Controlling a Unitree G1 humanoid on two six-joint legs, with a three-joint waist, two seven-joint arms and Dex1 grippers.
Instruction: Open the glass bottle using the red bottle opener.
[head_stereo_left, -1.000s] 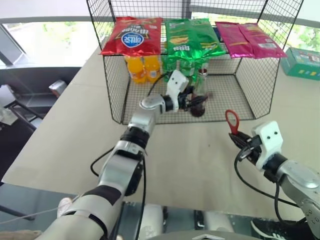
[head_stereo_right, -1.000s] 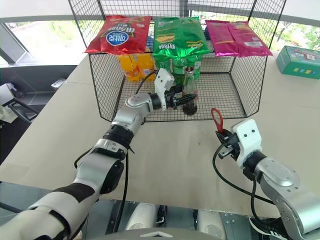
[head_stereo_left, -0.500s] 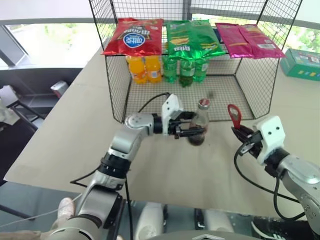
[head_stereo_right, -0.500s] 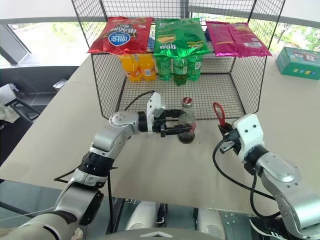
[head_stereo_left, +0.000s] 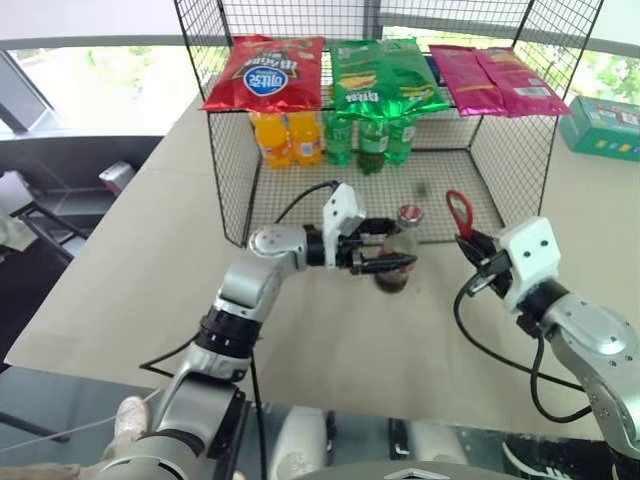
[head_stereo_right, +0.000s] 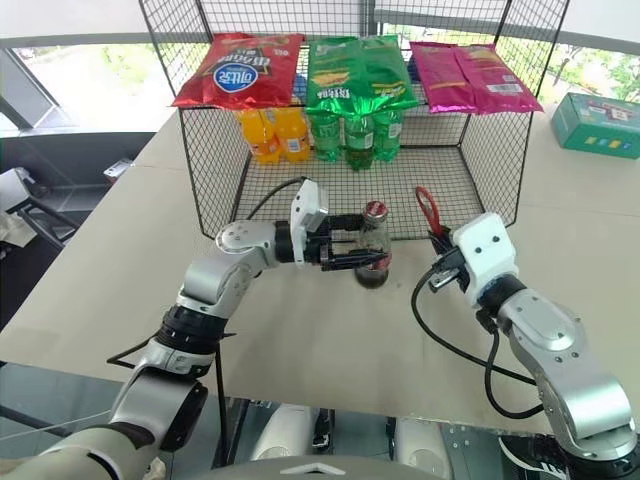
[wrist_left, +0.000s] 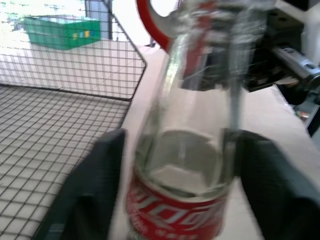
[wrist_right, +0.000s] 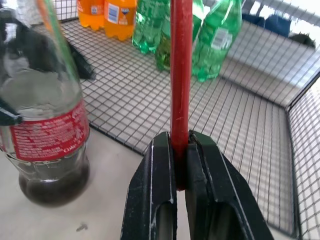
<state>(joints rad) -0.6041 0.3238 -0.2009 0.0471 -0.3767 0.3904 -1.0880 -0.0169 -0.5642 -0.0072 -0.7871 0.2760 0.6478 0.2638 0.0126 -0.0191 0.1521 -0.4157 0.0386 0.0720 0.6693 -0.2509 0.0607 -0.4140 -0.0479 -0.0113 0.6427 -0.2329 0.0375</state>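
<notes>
Closing on the glass bottle (head_stereo_left: 397, 252), the jaws of our left gripper (head_stereo_left: 388, 246) reach in from the left of the frame, one black finger on each side of the clear body just above the red label. From the left wrist we see those fingers (wrist_left: 95, 190) at both flanks of the bottle (wrist_left: 190, 150). It stands upright on the tan table (head_stereo_left: 150, 260), just in front of the open side of the wire cage (head_stereo_left: 230, 180), near the centre of the frame, with dark liquid at its bottom and a red cap on top.

Our right gripper (head_stereo_left: 478, 258), right of centre, has its jaws closed tight on the handle of the red bottle opener (head_stereo_left: 460, 213), whose ring head stands up above the fingers. In the right wrist view the opener (wrist_right: 180, 75) rises straight from between the two fingers (wrist_right: 155, 200). Opener and bottle are near each other but apart, the opener to the right of the cap.

Inside the cage, at the upper middle, stand orange bottles (head_stereo_left: 287, 138) and green bottles (head_stereo_left: 372, 142). On its top lie a red snack bag (head_stereo_left: 266, 72), a green bag (head_stereo_left: 382, 76) and a pink bag (head_stereo_left: 497, 80). A green box (head_stereo_left: 608, 126) sits at the far right edge.
</notes>
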